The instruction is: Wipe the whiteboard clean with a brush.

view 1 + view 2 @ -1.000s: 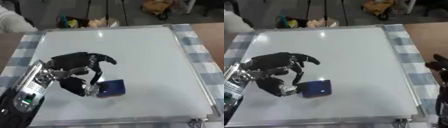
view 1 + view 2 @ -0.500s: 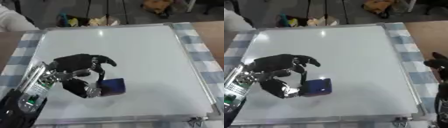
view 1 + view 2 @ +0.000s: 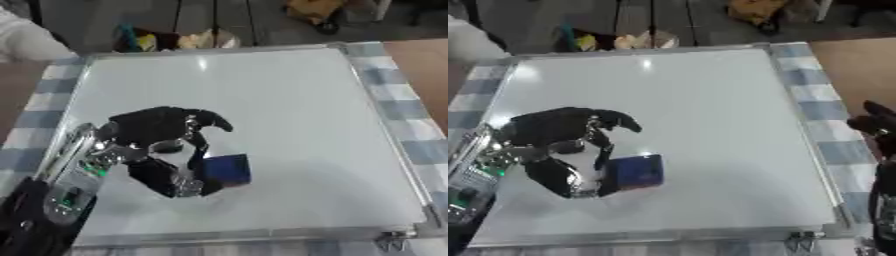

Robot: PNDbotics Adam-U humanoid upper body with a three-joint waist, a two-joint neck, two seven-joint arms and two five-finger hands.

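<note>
On a blue-and-white checked cloth [image 3: 44, 97] lies the large white rectangular whiteboard with a silver metal frame [image 3: 262, 100], filling most of the view. Toward nine o'clock on the board, the robot's black and silver left hand [image 3: 153, 132] hangs over the surface, its fingers and thumb curled around the small dark blue block-shaped brush [image 3: 226, 170]. The brush sits flat on the board at the hand's four o'clock side, pinched between thumb below and fingers above. The silver forearm runs off toward the lower left corner. The board's surface looks white and bare, with a small glare spot near twelve o'clock. At three o'clock, off the board's right edge, the robot's black right hand [image 3: 877, 125] shows in the right eye view only; I cannot tell how its fingers are set.
</note>
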